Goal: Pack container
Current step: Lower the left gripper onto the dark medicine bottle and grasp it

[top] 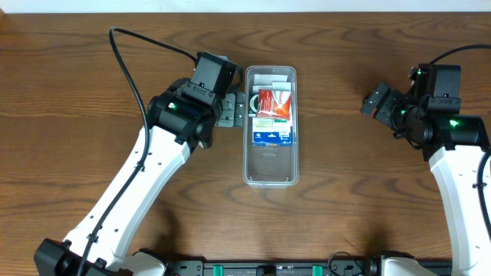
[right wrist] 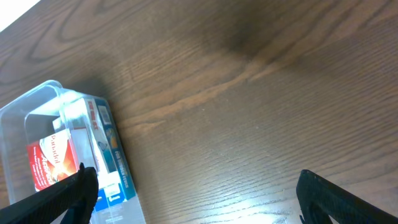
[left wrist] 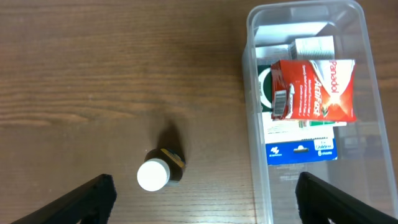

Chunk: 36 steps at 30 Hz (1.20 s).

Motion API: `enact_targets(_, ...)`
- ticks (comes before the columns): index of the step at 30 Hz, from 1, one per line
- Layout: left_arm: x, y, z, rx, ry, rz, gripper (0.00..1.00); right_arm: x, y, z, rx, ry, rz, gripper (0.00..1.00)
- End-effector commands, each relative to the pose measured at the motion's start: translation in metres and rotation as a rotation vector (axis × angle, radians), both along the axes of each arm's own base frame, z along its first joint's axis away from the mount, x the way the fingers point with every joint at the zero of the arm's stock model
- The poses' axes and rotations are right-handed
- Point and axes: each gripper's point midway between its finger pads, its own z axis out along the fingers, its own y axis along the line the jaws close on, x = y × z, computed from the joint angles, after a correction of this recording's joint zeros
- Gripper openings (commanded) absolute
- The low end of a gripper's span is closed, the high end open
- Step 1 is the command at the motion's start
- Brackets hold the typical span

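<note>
The clear plastic container [top: 270, 165] lies in the middle of the table. Its far half holds a red box [top: 275, 103], a blue-and-white carton [top: 272, 134] and a white box [top: 275, 79]. My left gripper [top: 233, 110] is open and empty, just left of the container's far half. In the left wrist view the open left gripper [left wrist: 205, 190] is above a small brown bottle with a white cap [left wrist: 157, 173], which stands on the table left of the container [left wrist: 251, 99]. My right gripper [top: 377, 102] is open and empty, well right of the container.
The right wrist view shows the container [right wrist: 37, 102] at lower left with the blue-and-white carton [right wrist: 109, 155] and red box [right wrist: 51, 160] inside, and the right gripper [right wrist: 198, 183] over bare wood. A black rail [top: 291, 267] runs along the near edge.
</note>
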Motion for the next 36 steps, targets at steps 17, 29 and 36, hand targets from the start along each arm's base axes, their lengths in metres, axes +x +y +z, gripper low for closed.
enact_targets(17, 0.019, -0.068, -0.025, -0.154, 0.022, -0.218, 0.99, 0.001, -0.003, 0.006, -0.010, -0.015, 0.001, 0.99)
enact_targets(29, -0.003, 0.009, -0.062, 0.082, 0.204, 0.028, 1.00, 0.001, -0.003, 0.006, -0.010, -0.015, 0.001, 0.99)
enact_targets(36, -0.004, 0.039, -0.068, 0.085, 0.254, 0.123, 0.90, 0.001, -0.003, 0.006, -0.010, -0.015, 0.001, 0.99)
